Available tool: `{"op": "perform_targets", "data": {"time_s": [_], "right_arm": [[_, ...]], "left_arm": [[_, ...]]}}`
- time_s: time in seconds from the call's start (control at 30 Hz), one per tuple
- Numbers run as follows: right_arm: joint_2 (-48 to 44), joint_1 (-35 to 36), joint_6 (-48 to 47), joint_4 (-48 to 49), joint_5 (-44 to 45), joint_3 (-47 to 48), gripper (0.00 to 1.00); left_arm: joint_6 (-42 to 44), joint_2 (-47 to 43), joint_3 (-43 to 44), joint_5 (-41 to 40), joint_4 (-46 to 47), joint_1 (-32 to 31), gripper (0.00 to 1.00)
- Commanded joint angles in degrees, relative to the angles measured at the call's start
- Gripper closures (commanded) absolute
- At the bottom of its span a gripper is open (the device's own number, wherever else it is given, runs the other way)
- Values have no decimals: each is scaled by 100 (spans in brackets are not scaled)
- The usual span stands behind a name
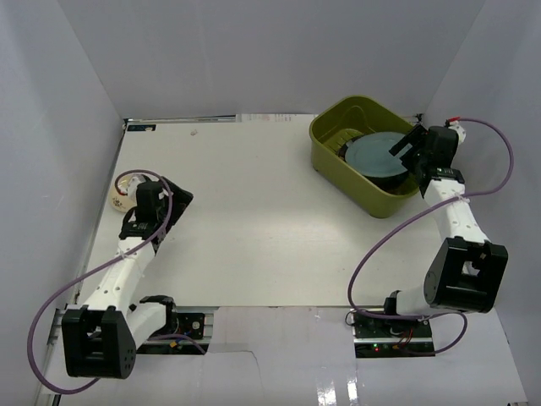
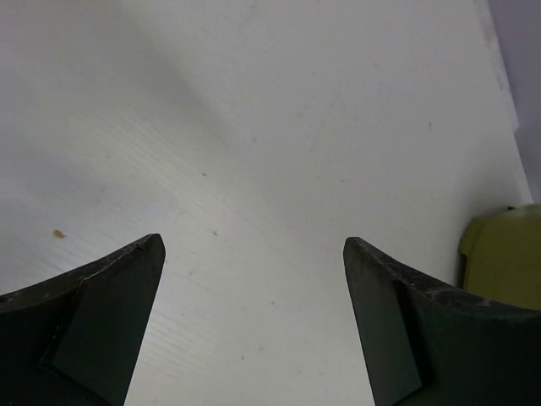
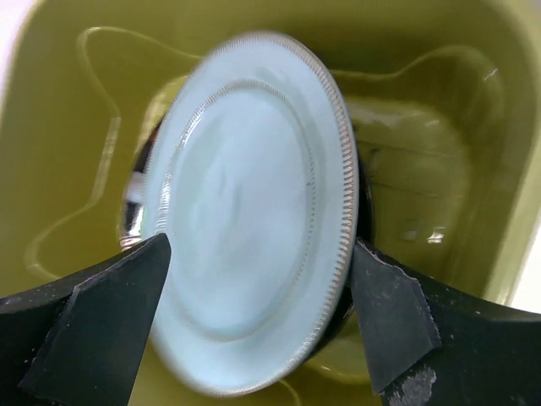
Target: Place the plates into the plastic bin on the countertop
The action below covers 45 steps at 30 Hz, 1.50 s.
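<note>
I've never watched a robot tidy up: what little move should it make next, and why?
Probably lift the right hand straight up and away from the plastic bin. Its fingers stand open on either side of the teal plate, which already lies inside, so nothing seems left to hold there.

No text, label, brand, number or sign can be read in any view.

Glossy teal plate (image 3: 254, 220), shiny plastic bin (image 3: 68, 110).
</note>
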Motion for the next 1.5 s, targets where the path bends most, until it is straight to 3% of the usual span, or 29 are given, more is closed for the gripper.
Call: {"op": "perform_targets", "data": {"time_s": [0.0, 0.1, 0.17, 0.43, 0.7, 0.97, 1.2, 1.33, 1.47], "right_arm": [[218, 588, -1062, -594, 1536, 1213, 10], [264, 1196, -1574, -1081, 2455, 1646, 10], [19, 1354, -1566, -1011, 2510, 1490, 10], [-290, 1373, -1715, -1028, 1455, 1119, 9], [-298, 1285, -1733, -757, 1105, 865, 9], [-1862, 1556, -1443, 175, -642, -136, 0], [-2654, 1961, -1144, 422, -1102, -850, 5], [-2707, 2049, -1073, 422, -1181, -780, 5], [-2716, 2102, -1065, 370, -1163, -692, 6]], "left_arm": [[-324, 189, -30, 296, 186, 429, 2], [-623, 190, -109, 235, 150, 1087, 3], [-825, 216, -205, 305, 211, 1543, 4], [-966, 1120, -180, 331, 677, 2783, 5], [-967, 2175, 128, 586, 1134, 3251, 6], [-1239, 3379, 576, 648, 1617, 3312, 10], [-1178, 4118, 919, 657, 1679, 3312, 25], [-1107, 4215, 928, 648, 1671, 3312, 52], [-940, 4312, 1042, 552, 1425, 3312, 53]]}}
